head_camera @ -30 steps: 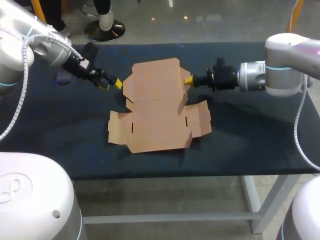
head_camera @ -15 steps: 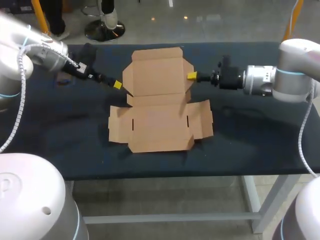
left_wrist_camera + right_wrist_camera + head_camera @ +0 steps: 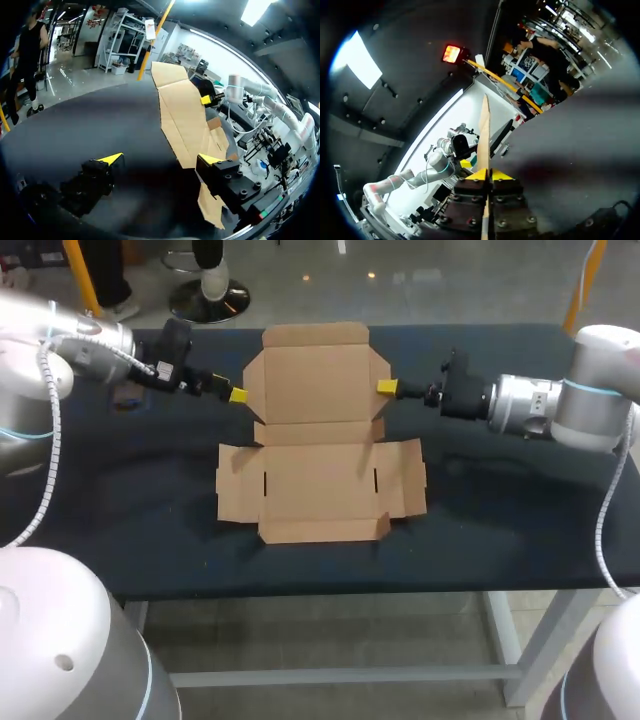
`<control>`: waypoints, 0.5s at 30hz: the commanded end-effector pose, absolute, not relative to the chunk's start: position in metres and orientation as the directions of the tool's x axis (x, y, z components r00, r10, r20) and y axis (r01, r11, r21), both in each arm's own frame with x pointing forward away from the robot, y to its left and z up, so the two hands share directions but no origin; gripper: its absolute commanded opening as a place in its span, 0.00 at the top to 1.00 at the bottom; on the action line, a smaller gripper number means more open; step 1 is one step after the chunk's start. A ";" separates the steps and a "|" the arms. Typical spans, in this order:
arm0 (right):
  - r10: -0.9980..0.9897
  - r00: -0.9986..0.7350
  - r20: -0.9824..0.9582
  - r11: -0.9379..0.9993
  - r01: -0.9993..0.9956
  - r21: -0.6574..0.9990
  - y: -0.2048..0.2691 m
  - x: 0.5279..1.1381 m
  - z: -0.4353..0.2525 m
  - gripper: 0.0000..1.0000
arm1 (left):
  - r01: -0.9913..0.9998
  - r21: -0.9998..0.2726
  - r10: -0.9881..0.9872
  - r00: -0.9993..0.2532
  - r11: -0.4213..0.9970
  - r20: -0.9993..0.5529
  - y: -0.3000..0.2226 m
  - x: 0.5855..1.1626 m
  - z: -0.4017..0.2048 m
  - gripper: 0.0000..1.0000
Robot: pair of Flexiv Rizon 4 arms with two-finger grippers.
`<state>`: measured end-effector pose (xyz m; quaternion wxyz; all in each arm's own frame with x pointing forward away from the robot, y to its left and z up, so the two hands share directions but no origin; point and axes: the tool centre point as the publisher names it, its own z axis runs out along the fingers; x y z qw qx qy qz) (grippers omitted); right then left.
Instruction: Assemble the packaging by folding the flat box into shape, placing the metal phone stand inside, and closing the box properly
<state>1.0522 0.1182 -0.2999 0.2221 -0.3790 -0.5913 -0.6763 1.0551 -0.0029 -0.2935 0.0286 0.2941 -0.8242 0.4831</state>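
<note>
Your flat box (image 3: pixel 320 440) lies unfolded on the dark table (image 3: pixel 500 530). At the box's right flap, your right gripper (image 3: pixel 386 388) pinches the cardboard edge between its 2 fingers. Just beside the box's left edge, your left gripper (image 3: pixel 237 395) holds nothing, fingers spread wide.

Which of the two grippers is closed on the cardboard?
The right gripper: its yellow tips pinch an edge of the box; the left gripper is wide open.
</note>
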 end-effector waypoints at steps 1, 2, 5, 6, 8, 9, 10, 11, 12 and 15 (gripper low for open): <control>0.111 -0.636 0.763 -0.217 0.734 0.643 0.117 1.053 -0.303 1.00 | -0.452 -0.823 -0.336 -0.878 0.344 0.341 -0.005 1.069 -0.298 0.00; 0.109 -0.639 0.761 -0.218 0.732 0.646 0.116 1.054 -0.303 1.00 | -0.435 -0.835 -0.301 -0.890 0.338 0.342 -0.006 1.070 -0.296 0.00; 0.105 -0.645 0.757 -0.222 0.727 0.650 0.117 1.055 -0.303 1.00 | -0.405 -0.844 -0.218 -0.912 0.351 0.346 -0.008 1.072 -0.294 0.00; 0.104 -0.646 0.756 -0.223 0.726 0.650 0.117 1.056 -0.303 1.00 | -0.405 -0.844 -0.218 -0.912 0.351 0.346 -0.008 1.072 -0.294 0.00; 0.105 -0.647 0.756 -0.227 0.724 0.651 0.118 1.057 -0.304 1.00 | -0.405 -0.844 -0.218 -0.912 0.351 0.346 -0.008 1.072 -0.294 0.00; 0.108 -0.648 0.754 -0.230 0.721 0.653 0.118 1.058 -0.304 1.00 | -0.405 -0.844 -0.218 -0.912 0.351 0.346 -0.008 1.072 -0.294 0.00; 0.110 -0.651 0.751 -0.231 0.718 0.656 0.118 1.058 -0.303 1.00 | -0.405 -0.844 -0.218 -0.912 0.351 0.346 -0.008 1.072 -0.294 0.00; 0.113 -0.657 0.746 -0.230 0.713 0.663 0.118 1.058 -0.303 1.00 | -0.405 -0.844 -0.218 -0.912 0.351 0.346 -0.008 1.072 -0.294 0.00; 0.116 -0.662 0.741 -0.228 0.708 0.668 0.118 1.058 -0.303 1.00 | -0.405 -0.844 -0.218 -0.912 0.351 0.346 -0.008 1.072 -0.294 0.00; 0.113 -0.674 0.730 -0.226 0.698 0.680 0.120 1.061 -0.303 1.00 | -0.395 -0.846 -0.203 -0.917 0.358 0.343 -0.010 1.069 -0.293 0.00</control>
